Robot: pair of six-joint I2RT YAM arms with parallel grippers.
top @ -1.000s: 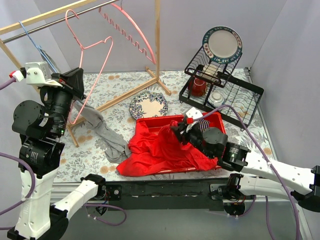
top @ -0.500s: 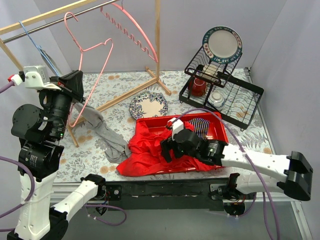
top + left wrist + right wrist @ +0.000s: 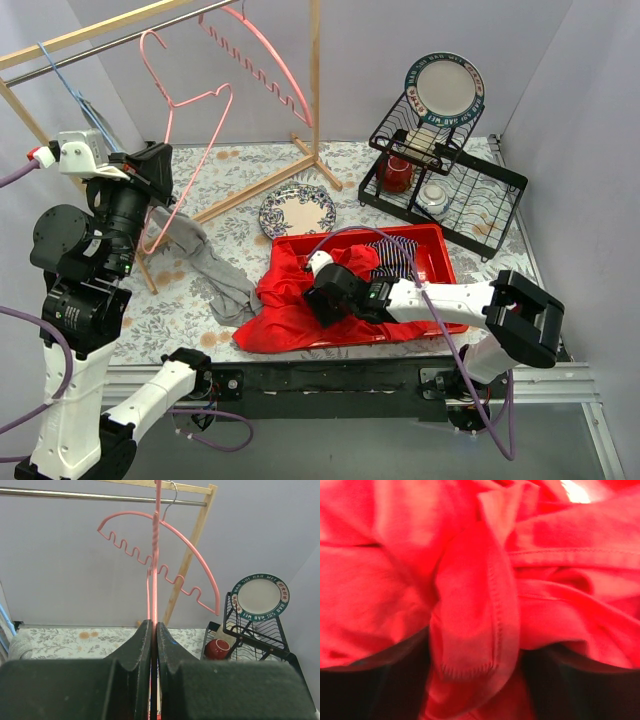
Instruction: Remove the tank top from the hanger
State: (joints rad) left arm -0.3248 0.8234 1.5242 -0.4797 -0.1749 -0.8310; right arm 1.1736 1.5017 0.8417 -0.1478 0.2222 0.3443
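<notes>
**Tank top off the hanger, bunched in the right jaws**

The right gripper (image 3: 318, 292) is sitting low in the red tank top (image 3: 285, 322). Its jaws are standing part-way apart and closing around a thick fold of the soft knit. In the wrist view a stitched hem is running straight up between them.

The one tank top is lying crumpled, its long axis running left to right across these jaws. Its left end is spilling over the near lip of the one red plastic tray (image 3: 428, 262) onto the flowered bench (image 3: 500, 270). Just right of the jaws, inside the tray, one striped cloth (image 3: 398, 255) is lying. Beyond them one round patterned plate (image 3: 297, 210) is resting flat. Well to their left one limp grey cloth (image 3: 205, 265) is trailing across the bench.

The left gripper (image 3: 154, 625) is holding higher up, its jaws closed almost to touching on the thin wire of a pink hanger (image 3: 154, 580). The wire is rising bare, straight above them.

Beyond these jaws a second pink hanger (image 3: 127, 513), notched in waves, is hanging from the metal rail (image 3: 75, 495) of a wooden rack. One blue hanger (image 3: 70, 90) is hanging to their left. Far to their right a black wire dish rack (image 3: 490, 200) is carrying one upright plate (image 3: 445, 88) and one red cup (image 3: 397, 175).
</notes>
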